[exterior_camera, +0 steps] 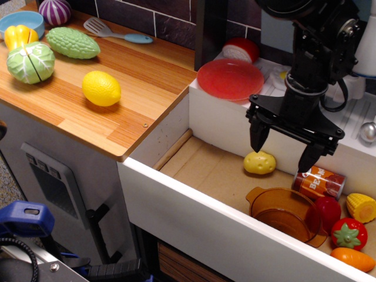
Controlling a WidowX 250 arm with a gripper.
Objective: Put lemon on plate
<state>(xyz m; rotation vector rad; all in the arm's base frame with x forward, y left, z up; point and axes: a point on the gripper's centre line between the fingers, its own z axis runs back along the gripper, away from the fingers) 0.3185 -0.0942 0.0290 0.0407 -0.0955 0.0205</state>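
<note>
The bright yellow lemon (101,88) lies on the wooden counter (135,111) at the left, its nub pointing right. The red plate (230,79) rests on the white ledge at the far rim of the sink. My gripper (283,150) hangs open and empty over the sink, right of the plate and lower than it, far to the right of the lemon. Its left fingertip (257,144) is just above a pale lumpy yellow potato toy (259,163).
In the sink (200,170) lie an amber pot (286,211), an orange can (320,182), a tomato, a strawberry, corn and a carrot. On the counter are a cabbage (30,61), a green gourd (73,42), a spatula (114,30), a yellow pepper in front of a blue bowl (20,26) and an onion.
</note>
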